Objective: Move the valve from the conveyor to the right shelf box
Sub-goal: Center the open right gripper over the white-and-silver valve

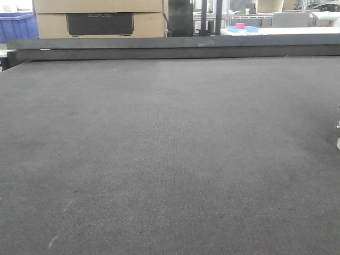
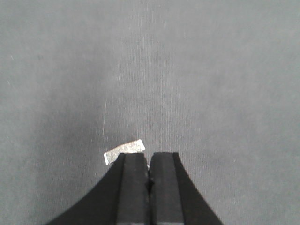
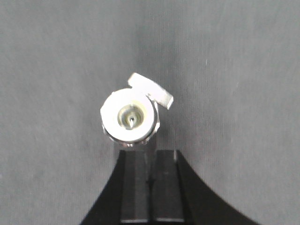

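Note:
The valve [image 3: 130,116] is a pale silvery metal part. Its round open end faces the right wrist camera and a flat handle [image 3: 151,90] sticks out at its upper right. It stands on the conveyor [image 3: 56,70] just past the tips of my right gripper [image 3: 150,152], whose jaws are closed together with nothing between them. I cannot tell if the tips touch it. In the front view only the valve's edge [image 1: 338,134] shows, at the right border of the conveyor [image 1: 170,159]. My left gripper [image 2: 149,154] is shut and empty over a small silvery metal part on the belt.
A black raised rail [image 1: 170,48] runs along the belt's far edge. Behind it stand cardboard boxes [image 1: 98,18], a blue crate [image 1: 16,26] and a white table with a blue tray [image 1: 241,28]. A small silvery metal part lies on the belt by my left fingertips.

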Motion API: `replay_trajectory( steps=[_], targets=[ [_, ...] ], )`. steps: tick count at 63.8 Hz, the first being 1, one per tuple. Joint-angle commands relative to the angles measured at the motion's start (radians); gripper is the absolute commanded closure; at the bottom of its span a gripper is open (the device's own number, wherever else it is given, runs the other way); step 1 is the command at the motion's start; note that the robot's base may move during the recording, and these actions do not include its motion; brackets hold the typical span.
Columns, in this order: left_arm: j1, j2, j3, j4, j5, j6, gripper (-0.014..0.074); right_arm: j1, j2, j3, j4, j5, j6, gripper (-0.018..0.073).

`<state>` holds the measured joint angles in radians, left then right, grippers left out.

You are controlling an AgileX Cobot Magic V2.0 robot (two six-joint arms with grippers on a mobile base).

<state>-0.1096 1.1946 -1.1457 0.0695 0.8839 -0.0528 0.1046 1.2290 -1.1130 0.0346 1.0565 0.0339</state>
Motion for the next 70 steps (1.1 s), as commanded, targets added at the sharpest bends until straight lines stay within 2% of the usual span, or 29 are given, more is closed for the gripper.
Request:
replay_trajectory(
  steps=[1, 9, 22, 26, 30, 38, 41, 48, 54, 70],
  targets=[
    [-0.004, 0.045, -0.048, -0.011, 0.047, -0.002, 0.0708, -0.003, 0.066, -0.069, -0.004, 0.088, 0.001, 0.0727],
    [-0.004, 0.079, -0.073, -0.012, 0.050, -0.002, 0.0708, -0.003, 0.176, -0.161, -0.004, 0.165, 0.001, 0.0727],
    [-0.004, 0.081, -0.074, -0.013, 0.045, -0.002, 0.0708, -0.002, 0.273, -0.246, -0.004, 0.165, 0.003, 0.0720],
    [-0.004, 0.081, -0.074, -0.013, 0.045, -0.002, 0.0708, -0.002, 0.289, -0.253, -0.004, 0.165, 0.003, 0.0663],
    [-0.004, 0.081, -0.074, -0.013, 0.045, -0.002, 0.0708, -0.001, 0.303, -0.253, -0.004, 0.165, 0.003, 0.0554],
    [-0.004, 0.081, -0.074, -0.013, 0.045, -0.002, 0.0708, -0.001, 0.319, -0.253, 0.002, 0.165, 0.003, 0.0277],
    [-0.004, 0.081, -0.074, -0.013, 0.045, -0.002, 0.0708, -0.001, 0.322, -0.253, 0.026, 0.165, 0.003, 0.0199],
    [-0.004, 0.081, -0.074, -0.013, 0.045, -0.002, 0.0708, -0.001, 0.323, -0.253, 0.044, 0.165, 0.003, 0.0069],
    [-0.004, 0.081, -0.074, -0.013, 0.045, -0.002, 0.0708, -0.001, 0.323, -0.250, 0.042, 0.165, 0.003, 0.0013],
    [-0.004, 0.081, -0.074, -0.013, 0.045, -0.002, 0.0708, -0.001, 0.368, -0.220, 0.042, 0.165, 0.003, 0.0023]
  ],
)
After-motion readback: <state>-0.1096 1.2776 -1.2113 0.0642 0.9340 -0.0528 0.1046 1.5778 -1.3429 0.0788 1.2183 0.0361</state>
